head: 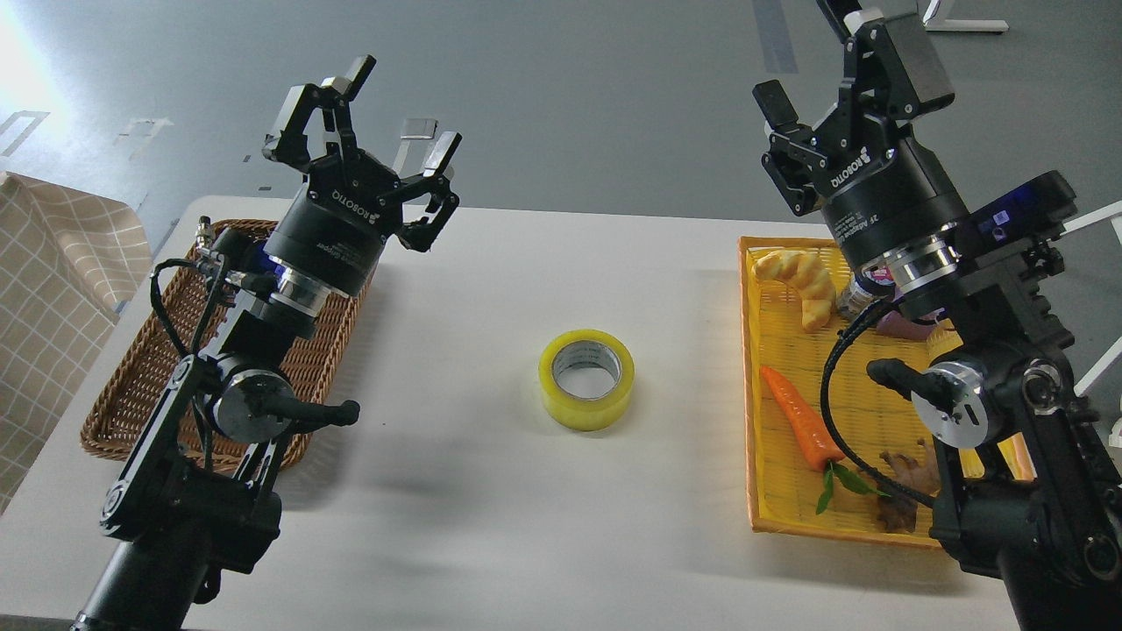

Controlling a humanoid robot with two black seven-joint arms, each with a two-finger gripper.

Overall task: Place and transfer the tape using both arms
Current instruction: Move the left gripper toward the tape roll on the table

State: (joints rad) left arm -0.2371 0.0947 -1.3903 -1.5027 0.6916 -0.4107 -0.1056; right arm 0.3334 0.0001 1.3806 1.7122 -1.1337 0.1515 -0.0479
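The tape, a yellow roll with a grey-white core, lies flat on the white table near its middle. My left gripper is open and empty, raised above the table's far left, over the wicker basket's far end and well left of the tape. My right gripper is open and empty, raised above the far end of the yellow tray, well right of the tape. Its far finger is partly cut off by the frame's top edge.
A brown wicker basket stands at the table's left under my left arm. A yellow tray at the right holds a croissant, a carrot, a small jar and a brown piece.
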